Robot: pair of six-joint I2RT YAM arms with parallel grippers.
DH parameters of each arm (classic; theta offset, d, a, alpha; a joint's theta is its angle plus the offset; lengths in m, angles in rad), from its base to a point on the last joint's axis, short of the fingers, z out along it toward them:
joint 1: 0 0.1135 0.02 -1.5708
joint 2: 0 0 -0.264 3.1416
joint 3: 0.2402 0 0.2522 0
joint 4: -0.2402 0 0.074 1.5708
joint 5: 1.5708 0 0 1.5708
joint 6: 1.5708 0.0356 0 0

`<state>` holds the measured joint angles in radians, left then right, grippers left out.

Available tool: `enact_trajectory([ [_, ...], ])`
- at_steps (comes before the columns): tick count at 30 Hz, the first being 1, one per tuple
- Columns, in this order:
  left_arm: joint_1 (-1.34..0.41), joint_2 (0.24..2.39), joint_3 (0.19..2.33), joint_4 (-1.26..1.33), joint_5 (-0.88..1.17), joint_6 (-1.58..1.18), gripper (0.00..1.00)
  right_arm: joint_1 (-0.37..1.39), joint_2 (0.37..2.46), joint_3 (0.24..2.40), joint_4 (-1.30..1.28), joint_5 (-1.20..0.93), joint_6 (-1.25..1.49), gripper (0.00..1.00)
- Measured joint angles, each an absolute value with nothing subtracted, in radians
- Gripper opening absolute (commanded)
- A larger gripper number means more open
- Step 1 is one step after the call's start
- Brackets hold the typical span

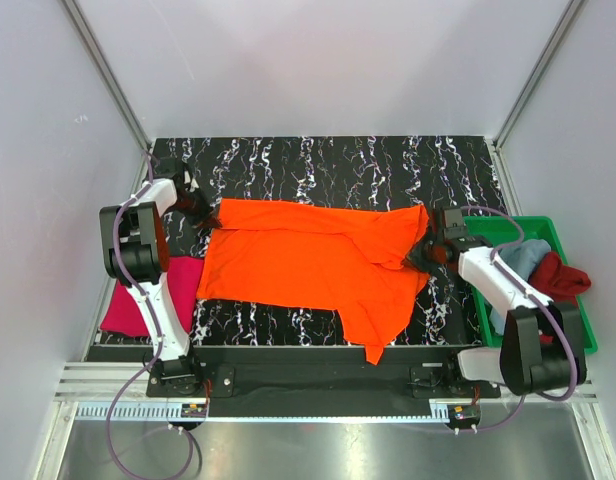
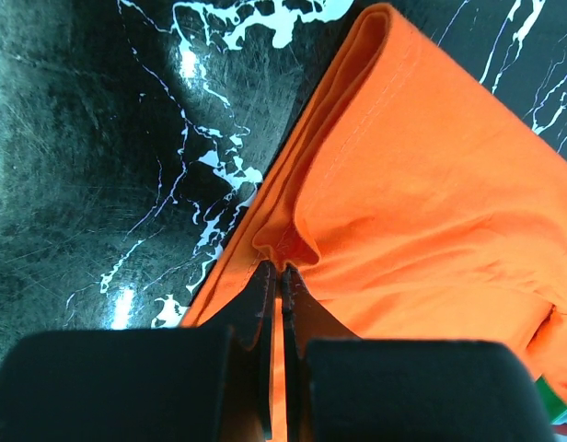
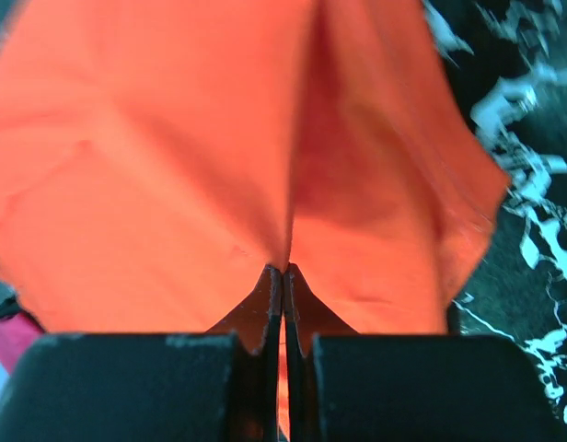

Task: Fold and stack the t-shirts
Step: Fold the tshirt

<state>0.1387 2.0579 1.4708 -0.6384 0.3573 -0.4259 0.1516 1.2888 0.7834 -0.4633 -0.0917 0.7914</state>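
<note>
1. orange t-shirt [image 1: 308, 255]: laid spread across black marbled table [image 1: 318, 160]
2. left gripper [image 2: 282, 272]: clamped shut on its left edge
3. right gripper [image 3: 283, 272]: clamped shut on its right edge
4. magenta t-shirt [image 1: 123, 305]: laid beside left arm
5. dark red t-shirt [image 1: 560, 275], light blue t-shirt [image 1: 523, 258]: heaped in green tray [image 1: 513, 221]

Bright even light, wrist views softly blurred

Black table [image 1: 288, 160] with white marble veining. Orange shirt [image 1: 298, 255] lies spread across the middle from left to right. It is mostly flat, wrinkled at its right end, with one flap reaching toward the near edge. Its far edge is doubled over in a fold. Magenta shirt [image 1: 123, 312] lies flat at the near-left corner, just beside the orange shirt. Green tray [image 1: 533, 223] sits at the right edge; whether on the black top or beside it, can't tell.
</note>
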Motion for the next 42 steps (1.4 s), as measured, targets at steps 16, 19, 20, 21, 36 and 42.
enact_trajectory([
  [16,0.140,2.058,1.471,-0.662,0.342,-0.398,0.00,0.154,1.400,0.746,-0.430,-0.047,0.778,0.00],
  [19,0.143,2.058,1.471,-0.664,0.336,-0.392,0.00,0.154,1.394,0.751,-0.431,-0.042,0.755,0.00],
  [20,0.144,2.058,1.472,-0.666,0.333,-0.391,0.00,0.153,1.391,0.757,-0.432,-0.042,0.744,0.00],
  [21,0.145,2.058,1.473,-0.667,0.331,-0.390,0.00,0.152,1.388,0.764,-0.432,-0.042,0.736,0.00],
  [36,0.154,2.058,1.477,-0.698,0.299,-0.372,0.14,0.150,1.381,0.747,-0.438,-0.026,0.691,0.08],
  [42,0.157,2.055,1.481,-0.709,0.299,-0.371,0.36,0.136,1.384,0.788,-0.502,-0.019,0.625,0.55],
])
